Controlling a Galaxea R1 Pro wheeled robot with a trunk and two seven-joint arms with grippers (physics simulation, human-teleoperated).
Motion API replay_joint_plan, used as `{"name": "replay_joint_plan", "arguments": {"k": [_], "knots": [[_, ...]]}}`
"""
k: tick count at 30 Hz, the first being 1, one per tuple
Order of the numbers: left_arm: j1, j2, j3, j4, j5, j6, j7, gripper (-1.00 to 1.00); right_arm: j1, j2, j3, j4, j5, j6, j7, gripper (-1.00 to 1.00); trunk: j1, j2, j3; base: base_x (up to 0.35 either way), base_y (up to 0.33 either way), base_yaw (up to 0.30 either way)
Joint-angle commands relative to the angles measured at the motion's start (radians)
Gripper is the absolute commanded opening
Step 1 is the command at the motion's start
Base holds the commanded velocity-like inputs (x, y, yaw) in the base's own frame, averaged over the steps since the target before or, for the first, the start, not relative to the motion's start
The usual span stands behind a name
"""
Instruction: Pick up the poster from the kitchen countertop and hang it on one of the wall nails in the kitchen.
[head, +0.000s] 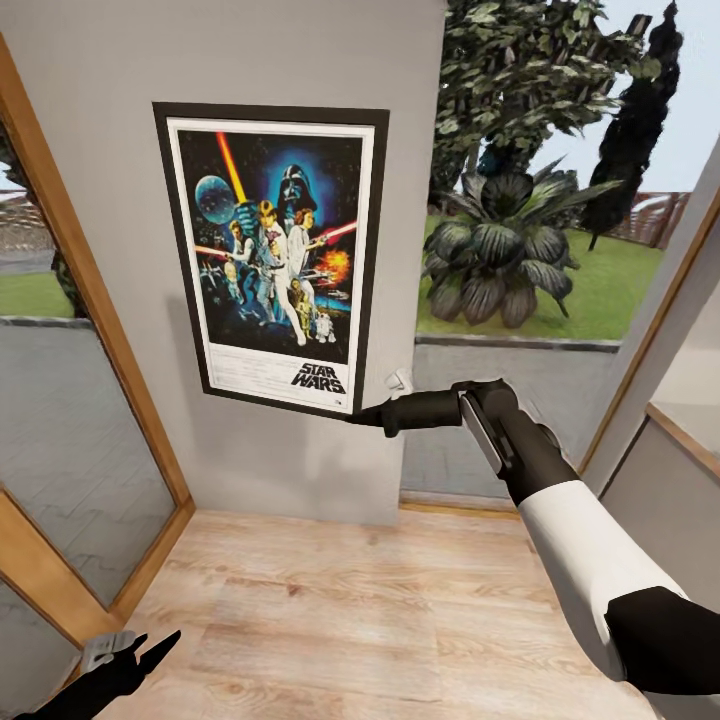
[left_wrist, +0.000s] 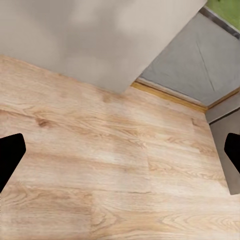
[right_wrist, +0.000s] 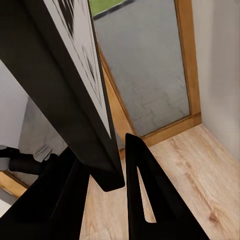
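Both jaws: right jaws (head: 372, 413) pinch the poster (head: 272, 255) corner, nail hidden; left jaws (head: 128, 655) apart.

The poster (head: 272, 258) is held in front of the wall (head: 120, 60), tilted slightly; window (head: 560, 250) to the wall's right, glass door (head: 70, 420) to its left. The right gripper (head: 368, 412) sits at the poster's lower right corner; the left gripper (head: 130, 655) hangs low, left of the wall, above the floor (head: 350, 620)

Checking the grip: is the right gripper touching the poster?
Touching. In the right wrist view the poster's bottom corner sits clamped between the right gripper's fingers.
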Motion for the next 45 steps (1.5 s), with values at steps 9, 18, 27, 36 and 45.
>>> {"name": "replay_joint_plan", "arguments": {"k": [9, 18, 27, 36, 45], "knots": [[-0.001, 0.001, -0.008, 0.001, 0.007, -0.006, -0.001, 1.0, -0.003, 0.003, 0.002, -0.01, -0.009, 0.011, -0.001, -1.0, 0.001, -0.002, -0.002, 0.023, 0.02, 0.0], [-0.001, 0.001, -0.009, 0.001, 0.007, -0.006, -0.001, 1.0, -0.003, 0.004, 0.003, -0.021, -0.009, 0.011, -0.001, -1.0, 0.001, -0.002, -0.002, 0.055, 0.039, 0.0], [-0.001, 0.001, -0.009, 0.001, 0.007, -0.006, -0.001, 1.0, -0.003, 0.004, 0.003, -0.022, -0.009, 0.011, -0.001, -1.0, 0.001, -0.002, -0.002, 0.075, 0.034, 0.0], [-0.001, 0.001, -0.008, 0.001, 0.007, -0.006, -0.001, 1.0, -0.003, 0.004, 0.003, -0.022, -0.008, 0.011, -0.001, -1.0, 0.001, -0.002, -0.002, 0.082, 0.002, 0.0], [-0.001, 0.001, -0.007, 0.001, 0.007, -0.006, -0.001, 1.0, -0.003, 0.004, 0.046, -0.021, -0.008, 0.011, -0.002, -1.0, 0.001, -0.002, -0.002, 0.07, 0.037, 0.0]]}}
